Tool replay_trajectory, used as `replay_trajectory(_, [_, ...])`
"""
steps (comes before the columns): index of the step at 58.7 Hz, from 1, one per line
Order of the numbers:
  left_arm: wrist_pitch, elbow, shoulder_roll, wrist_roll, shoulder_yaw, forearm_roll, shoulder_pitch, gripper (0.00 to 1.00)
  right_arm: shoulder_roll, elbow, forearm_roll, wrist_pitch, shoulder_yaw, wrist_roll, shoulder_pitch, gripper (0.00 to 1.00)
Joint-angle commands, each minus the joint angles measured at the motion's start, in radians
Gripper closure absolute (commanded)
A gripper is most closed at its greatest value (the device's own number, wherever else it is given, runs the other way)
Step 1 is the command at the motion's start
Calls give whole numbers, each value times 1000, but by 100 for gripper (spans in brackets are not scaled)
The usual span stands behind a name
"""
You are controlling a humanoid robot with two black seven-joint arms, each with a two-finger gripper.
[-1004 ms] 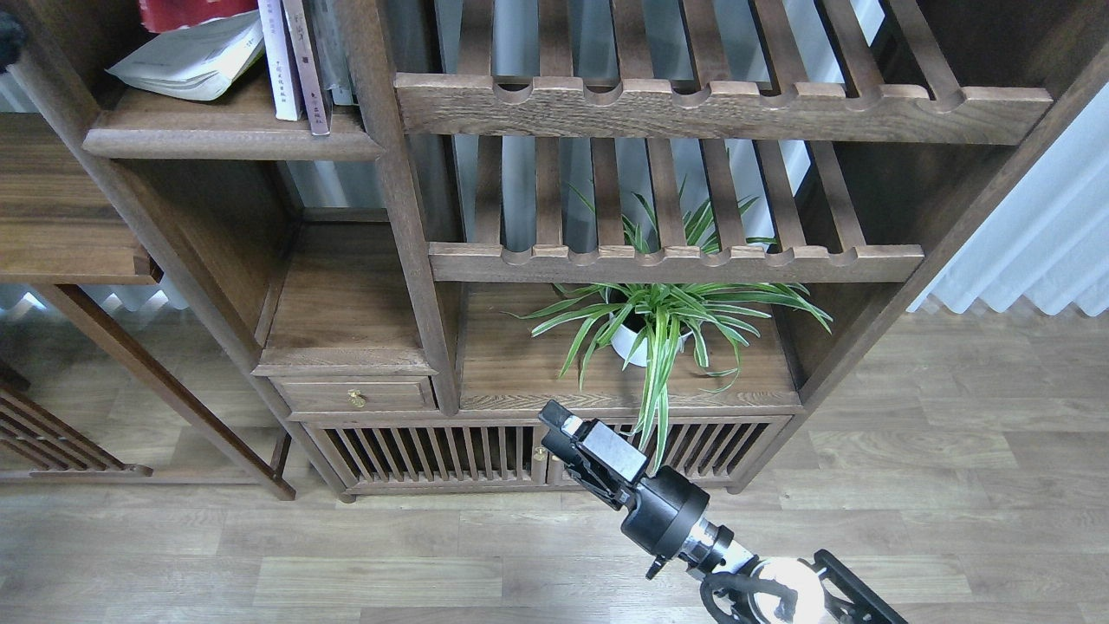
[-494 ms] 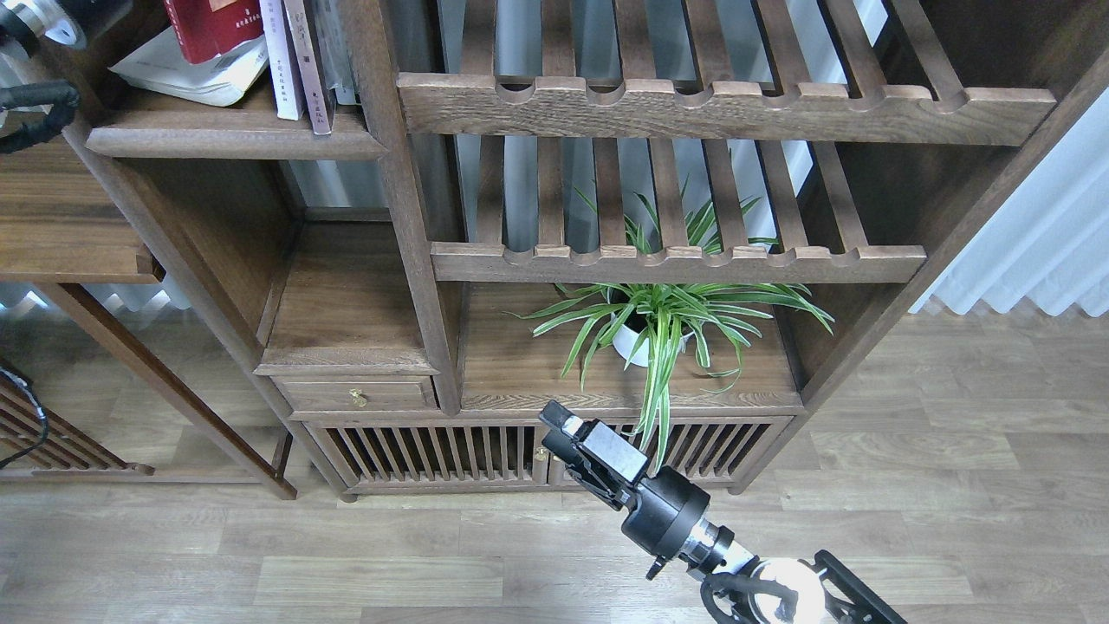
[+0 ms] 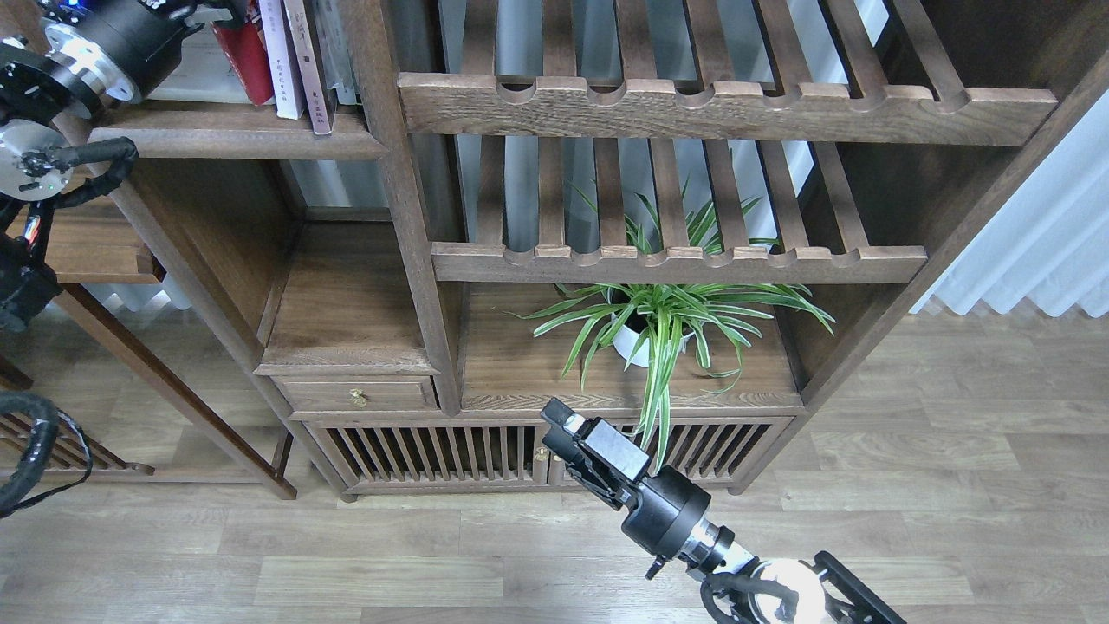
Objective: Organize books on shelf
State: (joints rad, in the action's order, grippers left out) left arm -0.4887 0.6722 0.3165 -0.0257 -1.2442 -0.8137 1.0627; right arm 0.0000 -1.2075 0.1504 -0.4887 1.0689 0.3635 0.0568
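Observation:
The dark red book (image 3: pixel 247 61) stands nearly upright on the plank shelf (image 3: pixel 234 132) at the top left, against the thin pale volumes (image 3: pixel 279 61). My left gripper (image 3: pixel 206 12) comes in from the left at the book's upper left edge and looks shut on it; the frame's top edge cuts off its fingers. A white book (image 3: pixel 186 84) lies flat behind my left wrist, mostly hidden. The yellow-green book is out of view. My right gripper (image 3: pixel 556 427) hangs low in front of the cabinet, empty; its dark fingers cannot be told apart.
Two slatted racks (image 3: pixel 693 108) with scalloped rails fill the middle. A potted spider plant (image 3: pixel 654 325) stands under them. A small drawer (image 3: pixel 355 394) and a slatted cabinet front (image 3: pixel 416 451) lie below. A side table (image 3: pixel 78 251) stands at the left, a curtain (image 3: pixel 1040 234) at the right.
My left arm has moved right and down into view. The dark red book went from tilted over the white book to upright beside the pale volumes. The right arm has not moved.

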Motion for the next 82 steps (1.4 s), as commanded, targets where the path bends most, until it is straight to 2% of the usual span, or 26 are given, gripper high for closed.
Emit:
replay_trajectory(1, [0, 9, -2, 6, 0, 2, -18, 68, 0, 0, 0, 0, 2, 0, -2, 1])
replay_trajectory(6, [0, 9, -4, 6, 2, 10, -33, 57, 0, 0, 0, 0, 2, 0, -2, 1])
replay_trajectory(9, [0, 12, -4, 3, 0, 13, -43, 56, 0, 0, 0, 0, 2, 0, -2, 1])
replay_trajectory(19, [0, 40, -2, 4, 0, 22, -61, 42, 0, 2, 1, 0, 3, 0, -9, 1])
replay_trajectory(26, [0, 112, 12, 35, 0, 82, -101, 36, 0, 5, 15, 0, 5, 0, -12, 1])
replay_trajectory(32, [0, 155, 18, 66, -6, 114, -131, 35, 0, 6, 20, 0, 5, 0, -17, 1])
replay_trajectory(52, [0, 317, 59, 87, -83, 134, -256, 32, 0, 19, 28, 0, 22, -1, -37, 1])
replay_trajectory(67, [0, 443, 61, 133, -147, 149, -345, 31, 0, 40, 29, 0, 23, -1, -60, 1])
replay_trajectory(72, [0, 478, 61, 138, -158, 162, -366, 30, 0, 40, 31, 0, 23, -1, -63, 1])
replay_trajectory(73, [0, 521, 59, 138, -164, 172, -389, 30, 0, 40, 29, 0, 23, -1, -71, 1])
replay_trajectory(82, [0, 636, 33, 133, -169, 246, -483, 31, 0, 42, 38, 0, 23, -1, -80, 1])
